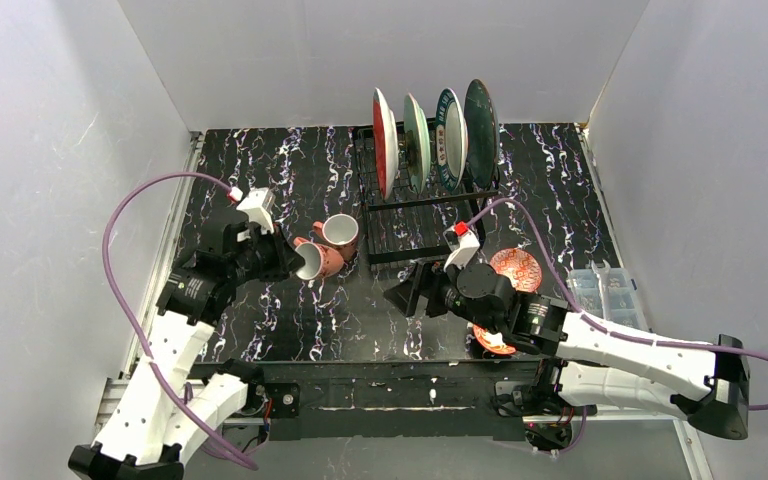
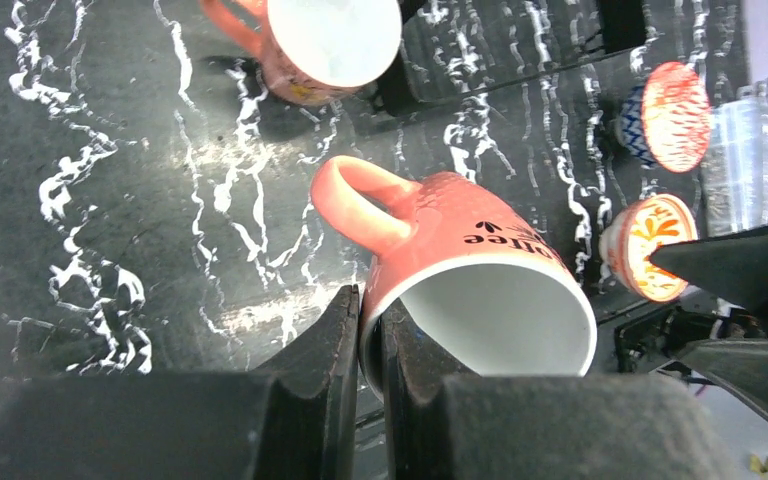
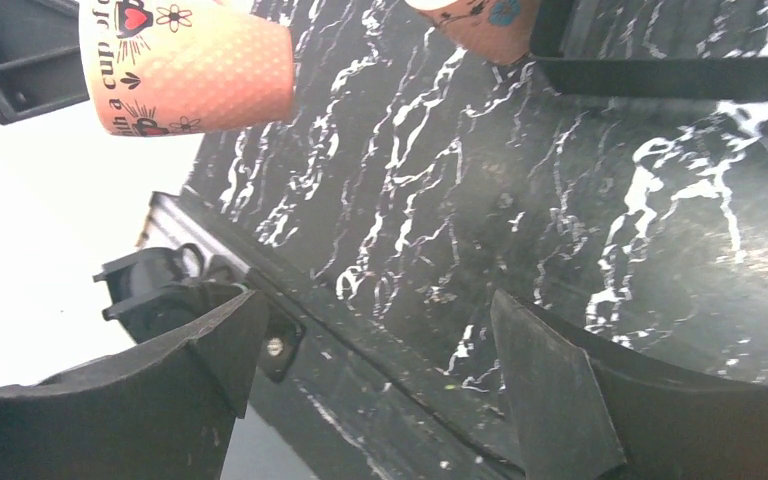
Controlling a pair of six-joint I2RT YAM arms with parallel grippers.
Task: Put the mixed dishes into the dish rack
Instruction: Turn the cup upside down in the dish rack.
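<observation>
My left gripper (image 2: 370, 300) is shut on the rim of a terracotta mug (image 2: 460, 270), one finger inside and one outside; the mug (image 1: 315, 260) lies tilted left of the dish rack (image 1: 430, 215). The second mug (image 1: 340, 232) stands by the rack's near left corner. Several plates stand upright in the rack's slots, from red (image 1: 384, 140) to dark teal (image 1: 481, 120). One red-patterned bowl (image 1: 516, 268) sits on the table right of the rack; another (image 1: 493, 340) is partly hidden under my right arm. My right gripper (image 1: 405, 295) (image 3: 375, 320) is open and holds nothing.
A clear plastic compartment box (image 1: 605, 295) sits at the table's right edge. White walls close in the black marbled table (image 1: 290, 320) on three sides. In the right wrist view the held mug (image 3: 185, 65) is at upper left and the rack's edge (image 3: 660, 75) at upper right.
</observation>
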